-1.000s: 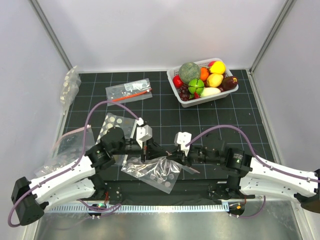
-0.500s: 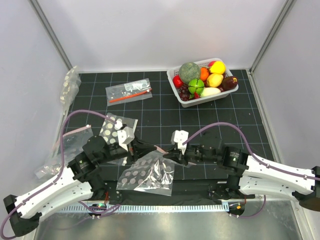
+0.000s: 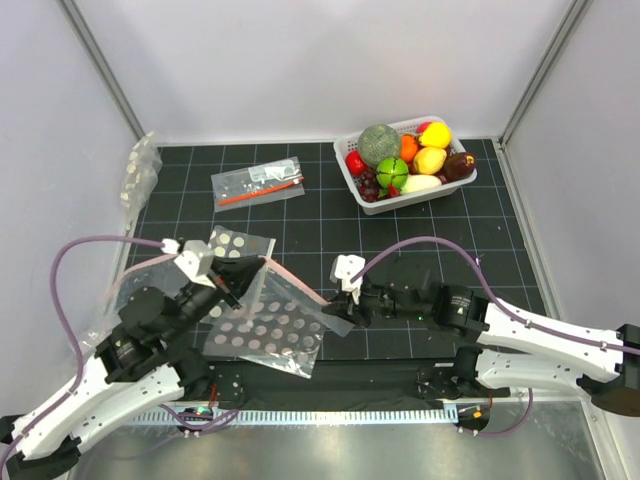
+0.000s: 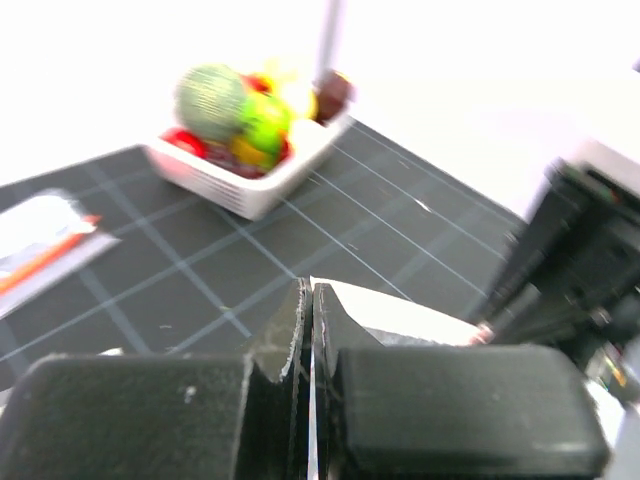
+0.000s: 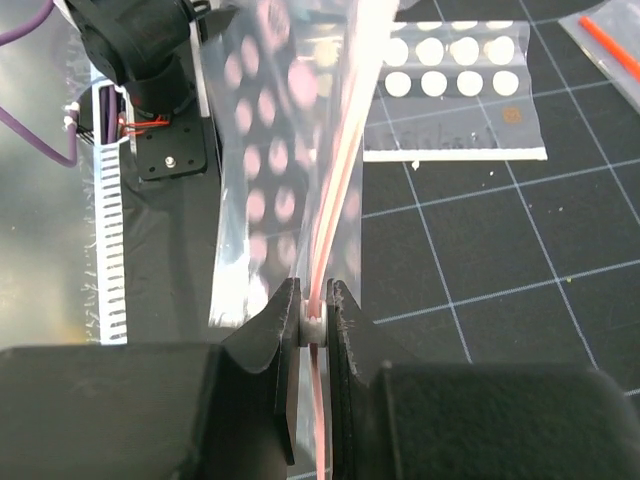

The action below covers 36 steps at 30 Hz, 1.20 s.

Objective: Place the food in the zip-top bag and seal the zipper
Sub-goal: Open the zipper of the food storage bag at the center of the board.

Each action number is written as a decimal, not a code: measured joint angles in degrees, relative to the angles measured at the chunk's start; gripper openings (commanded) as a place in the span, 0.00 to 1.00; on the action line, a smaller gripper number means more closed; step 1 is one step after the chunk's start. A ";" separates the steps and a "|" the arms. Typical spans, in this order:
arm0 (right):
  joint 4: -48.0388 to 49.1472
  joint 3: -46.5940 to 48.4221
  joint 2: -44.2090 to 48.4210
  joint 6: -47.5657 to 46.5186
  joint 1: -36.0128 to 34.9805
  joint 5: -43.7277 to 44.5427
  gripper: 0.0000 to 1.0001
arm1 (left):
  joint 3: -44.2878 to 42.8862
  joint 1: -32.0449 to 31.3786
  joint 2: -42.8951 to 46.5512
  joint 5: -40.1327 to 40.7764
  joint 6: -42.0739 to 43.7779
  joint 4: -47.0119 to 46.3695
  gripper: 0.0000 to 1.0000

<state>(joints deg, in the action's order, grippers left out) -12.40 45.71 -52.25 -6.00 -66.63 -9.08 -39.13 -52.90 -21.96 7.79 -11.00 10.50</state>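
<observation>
The zip-top bag (image 3: 265,325), clear with white dots, hangs stretched between my two grippers above the mat's near edge. Its pink zipper (image 3: 297,282) runs from one gripper to the other. The left gripper (image 3: 252,277) is shut on the bag's left corner; in the left wrist view a thin sheet edge sits between the jaws (image 4: 312,300). The right gripper (image 3: 335,303) is shut on a small white piece on the zipper (image 5: 338,170), pinched between the jaws (image 5: 315,325). The food (image 3: 405,155) lies piled in a white basket (image 3: 373,203) at the back right, also in the left wrist view (image 4: 240,110).
A clear bag with an orange-red stick (image 3: 258,184) lies at the back left. Another dotted bag (image 3: 232,243) lies flat by the left gripper, also in the right wrist view (image 5: 450,100). More plastic bags (image 3: 140,170) sit along the left wall.
The left arm has drawn back to the left with the bag's corner. The bag has gone from crumpled to stretched out, and the right gripper has shifted a little left.
</observation>
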 measured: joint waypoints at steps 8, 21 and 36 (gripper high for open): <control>-4.22 1.73 -4.04 1.75 0.00 2.51 0.01 | 1.51 0.02 11.30 13.62 1.64 0.57 0.00; -8.55 0.96 -2.03 3.21 0.00 1.42 0.57 | 7.96 0.55 2.16 0.02 7.28 -13.94 0.00; 1.03 -8.22 15.43 3.98 0.00 6.08 0.55 | 11.96 0.55 -6.40 -27.63 12.17 -23.19 0.00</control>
<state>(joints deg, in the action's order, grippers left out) -11.38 37.50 -36.82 -2.02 -66.63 -3.01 -27.18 -52.36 -28.36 -19.84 1.17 -12.69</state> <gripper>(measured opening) 0.576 0.009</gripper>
